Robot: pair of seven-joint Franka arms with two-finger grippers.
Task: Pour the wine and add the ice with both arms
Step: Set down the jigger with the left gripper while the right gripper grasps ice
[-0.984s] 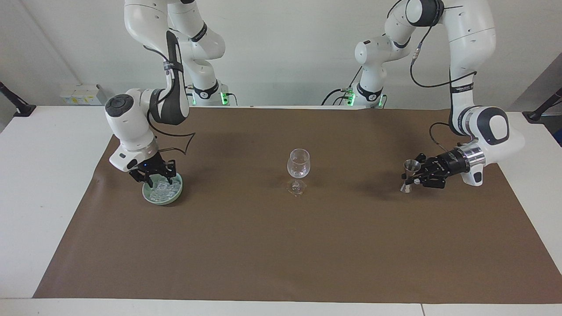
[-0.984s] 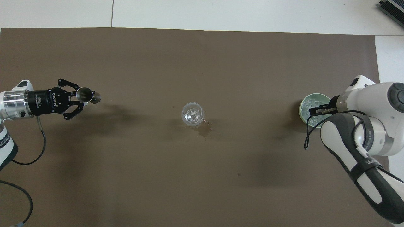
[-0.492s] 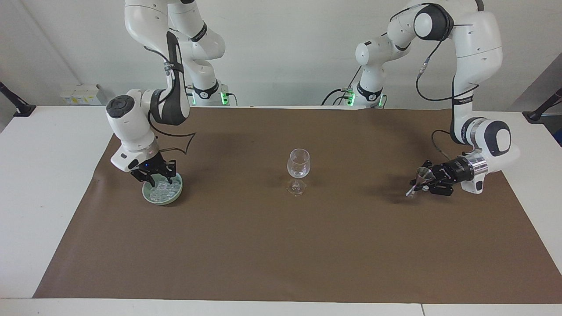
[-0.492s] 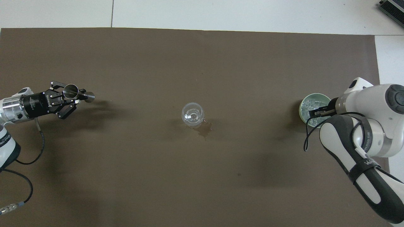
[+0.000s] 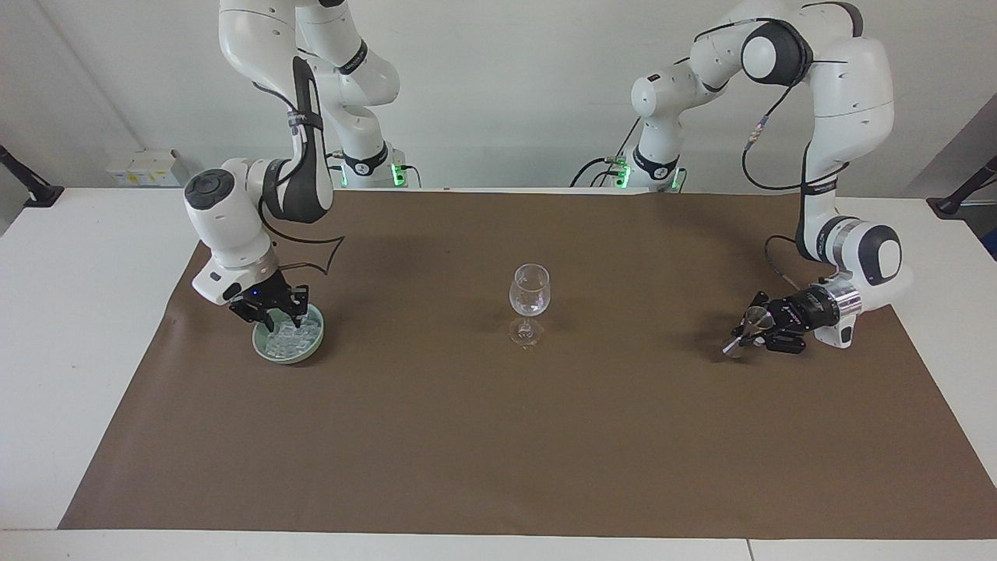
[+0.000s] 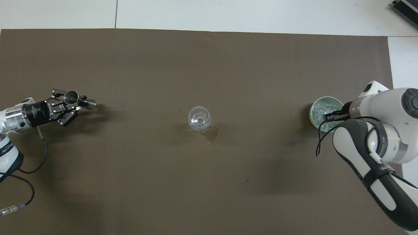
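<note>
Since the earlier frames, the left gripper [image 5: 754, 327] has carried the jigger [image 5: 746, 328] lower and outward, toward the right edge of the facing view, and tipped it from upright to slanted. The right gripper [image 5: 274, 310] has shifted only slightly over the bowl [image 5: 261, 347].

We see the left gripper clamped on the jigger at its narrow waist. This leaves both cups free, so a turn of the wrist alone can tilt it. In the overhead view the jigger [image 6: 75, 99] sits at mid-left. Its long axis runs roughly level across the frame, with the open mouth beside the fingers and the foot pointing toward the glass [image 6: 199, 118]. In the facing view that axis slants, mouth up and foot down toward the mat [image 5: 498, 436].

The glass stands upright at the centre of both views, well apart from either arm. We judge this central spot to be reachable by both arms. A wet stain [image 6: 211, 134] lies just beside its base.

The right gripper reaches down into the bowl at the left of the facing view, fingertips among the ice [image 5: 290, 336]. It has not yet closed on a cube. The ice [image 6: 320, 110] lies heaped in the bowl, at the right of the overhead view.
</note>
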